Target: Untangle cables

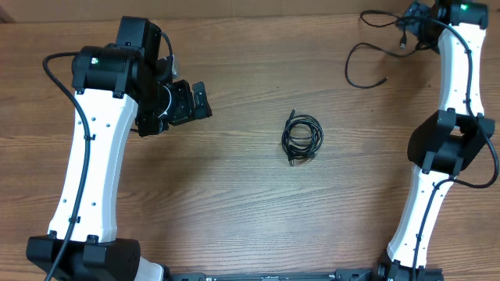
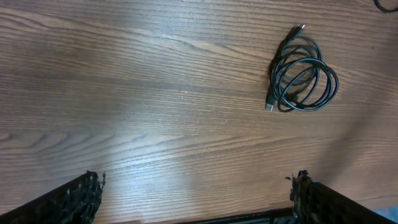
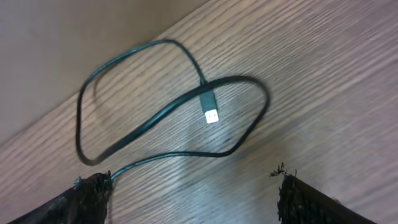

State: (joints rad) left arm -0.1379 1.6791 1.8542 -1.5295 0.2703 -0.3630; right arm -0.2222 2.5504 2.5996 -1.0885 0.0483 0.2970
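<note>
A small coil of thin black cables point(image 1: 301, 138) lies on the wooden table right of the middle; it also shows in the left wrist view point(image 2: 303, 71), with small plug ends sticking out. A separate loose black cable point(image 1: 348, 69) lies in wavy loops at the far right. In the right wrist view this cable point(image 3: 174, 155) has a silver USB plug point(image 3: 211, 115) inside its loop. My left gripper point(image 1: 191, 105) is open and empty, well left of the coil point(image 2: 196, 193). My right gripper point(image 1: 414, 30) is open above the loose cable point(image 3: 193, 186), one strand running by its left finger.
The wooden table point(image 1: 234, 203) fills the view. Its far edge point(image 3: 124, 59) runs close behind the loose cable in the right wrist view. Both white arms stand at the sides, with thick black cables along them.
</note>
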